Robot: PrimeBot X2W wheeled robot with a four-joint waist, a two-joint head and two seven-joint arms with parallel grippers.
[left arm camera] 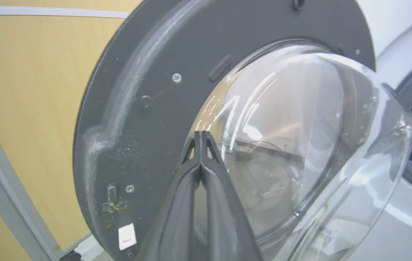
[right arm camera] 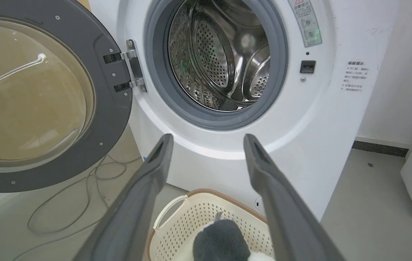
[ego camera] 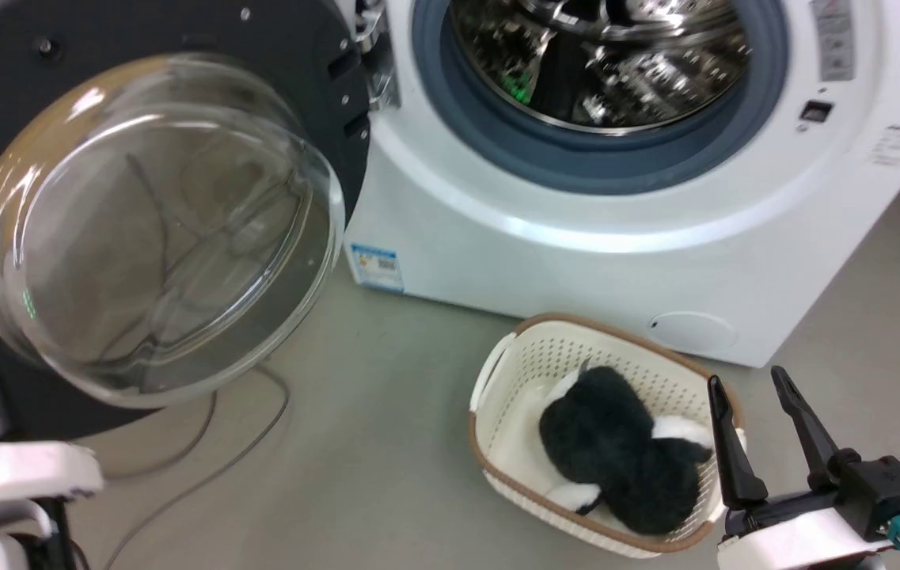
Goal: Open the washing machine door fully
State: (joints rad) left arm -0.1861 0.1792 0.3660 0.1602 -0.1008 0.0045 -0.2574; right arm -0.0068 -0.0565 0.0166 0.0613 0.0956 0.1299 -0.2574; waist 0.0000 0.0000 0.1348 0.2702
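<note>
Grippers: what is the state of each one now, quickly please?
Left gripper: closed, holding nothing, close to the washing machine door.
Right gripper: open, holding nothing.

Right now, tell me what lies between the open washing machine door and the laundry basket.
Grey floor, bare except for thin cables trailing near the washing machine door; the head view shows it up to the basket.

One washing machine (ego camera: pixel 576 261) fills the upper right of the head view. It has one washing machine door (ego camera: pixel 299 39) at the upper left, one steel drum (right arm camera: pixel 224 61), one grey rubber ring (ego camera: pixel 600 162) and one blue label (ego camera: pixel 376 267). At the lower middle, one laundry basket (ego camera: pixel 544 352) holds one black-and-white plush toy (ego camera: pixel 616 451). There are two grippers: one left gripper (left arm camera: pixel 201 135) and one right gripper (ego camera: pixel 746 380). The number of grey cables (ego camera: pixel 260 443) on the floor at the lower left cannot be told.
</note>
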